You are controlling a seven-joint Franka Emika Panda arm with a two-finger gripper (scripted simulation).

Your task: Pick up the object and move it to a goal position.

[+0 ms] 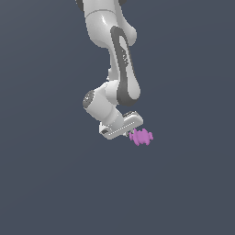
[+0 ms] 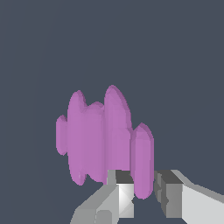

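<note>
The object is a small magenta-purple lumpy shape with knobby bumps. It sits at the tips of my white gripper, towards the exterior view's right. In the wrist view the object fills the middle. One of its end lobes reaches down between my two fingertips, which close against it from both sides. My gripper is shut on that narrow end, and most of the object sticks out past the fingers.
The white arm comes down from the top of the exterior view. Behind everything is a plain dark grey-blue surface with no other objects, edges or goal marker in view.
</note>
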